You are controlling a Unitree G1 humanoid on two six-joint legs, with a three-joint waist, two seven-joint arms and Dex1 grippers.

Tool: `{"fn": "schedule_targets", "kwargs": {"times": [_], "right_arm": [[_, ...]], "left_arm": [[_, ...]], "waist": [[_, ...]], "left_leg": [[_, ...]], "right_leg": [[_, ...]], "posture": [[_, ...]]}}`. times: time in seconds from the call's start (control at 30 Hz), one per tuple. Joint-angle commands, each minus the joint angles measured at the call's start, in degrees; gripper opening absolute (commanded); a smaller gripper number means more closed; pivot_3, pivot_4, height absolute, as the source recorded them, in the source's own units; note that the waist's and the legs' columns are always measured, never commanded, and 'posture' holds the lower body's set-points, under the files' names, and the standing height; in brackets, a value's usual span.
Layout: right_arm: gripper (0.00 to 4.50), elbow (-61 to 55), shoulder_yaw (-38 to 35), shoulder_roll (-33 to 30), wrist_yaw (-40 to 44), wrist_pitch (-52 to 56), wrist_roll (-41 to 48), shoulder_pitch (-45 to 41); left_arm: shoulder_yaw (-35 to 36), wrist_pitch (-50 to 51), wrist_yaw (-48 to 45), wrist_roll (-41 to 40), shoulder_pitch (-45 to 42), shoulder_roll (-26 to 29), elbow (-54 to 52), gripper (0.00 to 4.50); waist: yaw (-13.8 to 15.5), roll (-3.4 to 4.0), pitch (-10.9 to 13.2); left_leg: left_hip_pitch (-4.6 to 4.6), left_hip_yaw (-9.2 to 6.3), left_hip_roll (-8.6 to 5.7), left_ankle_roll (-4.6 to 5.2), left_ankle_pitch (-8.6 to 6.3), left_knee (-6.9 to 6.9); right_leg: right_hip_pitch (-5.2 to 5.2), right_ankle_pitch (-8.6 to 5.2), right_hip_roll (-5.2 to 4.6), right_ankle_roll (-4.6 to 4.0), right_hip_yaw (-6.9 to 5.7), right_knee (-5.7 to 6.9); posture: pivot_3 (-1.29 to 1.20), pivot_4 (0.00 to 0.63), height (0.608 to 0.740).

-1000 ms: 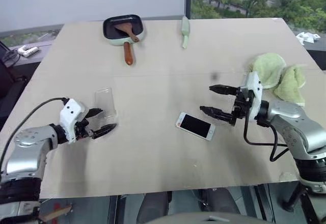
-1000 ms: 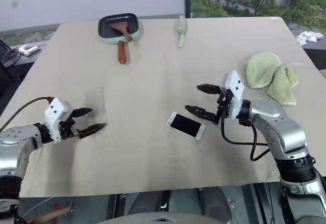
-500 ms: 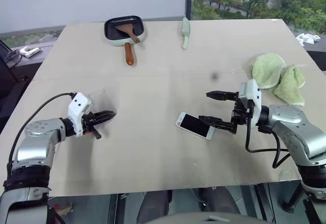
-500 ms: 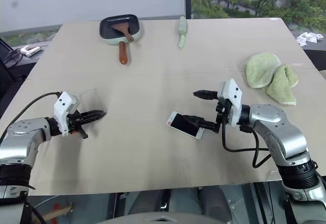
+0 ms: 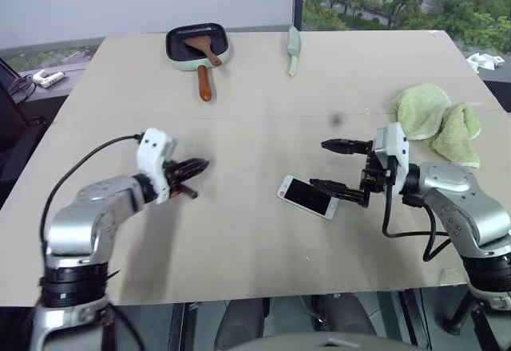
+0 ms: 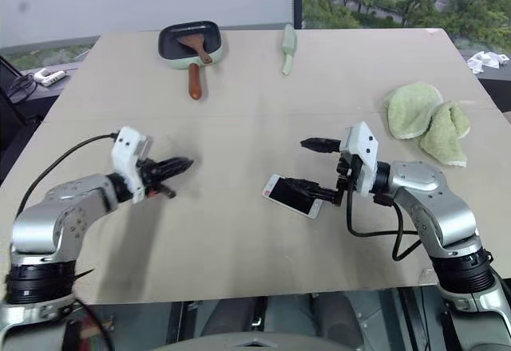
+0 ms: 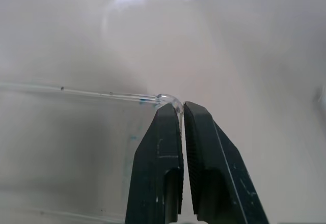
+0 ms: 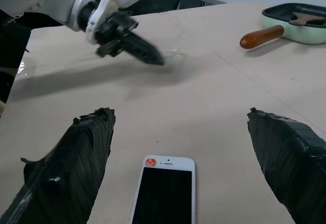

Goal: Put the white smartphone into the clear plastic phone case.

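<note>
Phone case point(image 7: 76, 147), clear plastic, pinched at its rim by the left gripper point(image 5: 194, 167), fingers closed on it, left-centre of frame above the table point(image 5: 239, 239). White smartphone point(image 5: 307, 197) lies screen-up at centre-right, w/ right gripper point(image 5: 335, 166) spread wide just beside it, one finger over its right end; contact can't be told.
</note>
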Motion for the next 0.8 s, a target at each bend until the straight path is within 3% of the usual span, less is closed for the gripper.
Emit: {"fn": "schedule_targets", "kwargs": {"times": [0.03, 0.1, 0.27, 0.43, 0.53, 0.6, 0.73, 0.8], "right_arm": [[4.5, -0.78, -0.53, 0.26, 0.31, -1.51, 0.03, -0.65], [4.5, -0.86, -0.41, 0.48, 0.09, -1.61, -0.21, -0.67], [4.5, -1.34, -0.28, 1.0, -0.64, -1.32, -0.33, -1.01], [4.5, -0.99, -0.47, 1.01, -0.62, -1.67, -0.58, -1.16], [4.5, -1.03, -0.86, 0.83, -0.62, -1.8, -0.56, -0.95], [4.5, -0.99, -1.11, 0.66, -0.56, -1.87, -0.53, -0.76], [4.5, -0.95, -0.85, 0.79, -0.62, -2.16, -0.8, -0.48], [4.5, -1.0, -0.57, 1.1, -0.85, -2.18, -0.87, -0.59]], "left_arm": [[1.13, 1.92, 16.56, 4.35, -4.7, -9.58, -4.82, 0.16], [-0.03, 7.61, 26.47, 9.1, -7.56, -15.87, -5.86, 0.16], [-1.42, 12.86, 35.44, 12.36, -13.15, -27.04, -4.71, 0.16], [-3.31, 11.16, 39.16, 16.42, -16.31, -30.06, 1.13, 0.16], [-1.47, 12.48, 40.57, 17.05, -17.82, -31.91, 2.27, 1.41], [-1.28, 13.71, 41.48, 17.84, -18.56, -32.5, 1.96, 2.5], [-2.21, 12.85, 38.7, 17.55, -20.12, -30.61, 0.73, 4.42], [-4.18, 9.16, 30.43, 13.96, -19.64, -27.0, -1.64, 4.42]], "waist": [[0.03, -0.02, -0.01], [-0.05, -0.11, -0.06], [0.02, -0.14, -0.06], [-0.07, -0.14, -0.06], [-0.04, -0.15, -0.06], [0.0, -0.16, -0.06], [0.03, -0.16, -0.05], [-0.1, -0.16, -0.05]], "left_leg": [[0.0, 0.02, -0.01, 0.0, 0.0, 0.02], [-0.06, 0.0, -0.02, -0.01, 0.0, 0.06], [-0.11, -0.01, -0.04, -0.02, 0.01, 0.07], [-0.1, -0.01, -0.09, -0.14, 0.08, 0.08], [-0.11, 0.0, -0.1, -0.24, 0.13, 0.08], [-0.15, -0.01, -0.1, -0.27, 0.15, 0.08], [-0.17, -0.02, -0.11, -0.29, 0.16, 0.08], [-0.16, -0.01, -0.11, -0.3, 0.17, 0.08]], "right_leg": [[0.0, 0.01, 0.0, 0.01, 0.02, -0.01], [-0.03, 0.03, -0.01, 0.04, 0.02, -0.01], [-0.06, 0.04, 0.01, 0.05, 0.05, -0.02], [-0.06, 0.05, 0.02, 0.06, 0.07, 0.0], [-0.06, 0.05, 0.02, 0.06, 0.07, -0.02], [-0.07, 0.04, 0.01, 0.06, 0.06, -0.05], [-0.07, 0.04, 0.0, 0.06, 0.06, -0.06], [-0.07, 0.05, 0.01, 0.06, 0.06, -0.04]], "posture": [[0.0, 0.15, 0.74], [0.0, 0.15, 0.74], [0.0, 0.15, 0.74], [0.0, 0.15, 0.74], [0.0, 0.15, 0.74], [0.0, 0.15, 0.74], [0.0, 0.15, 0.74], [0.0, 0.15, 0.74]]}}
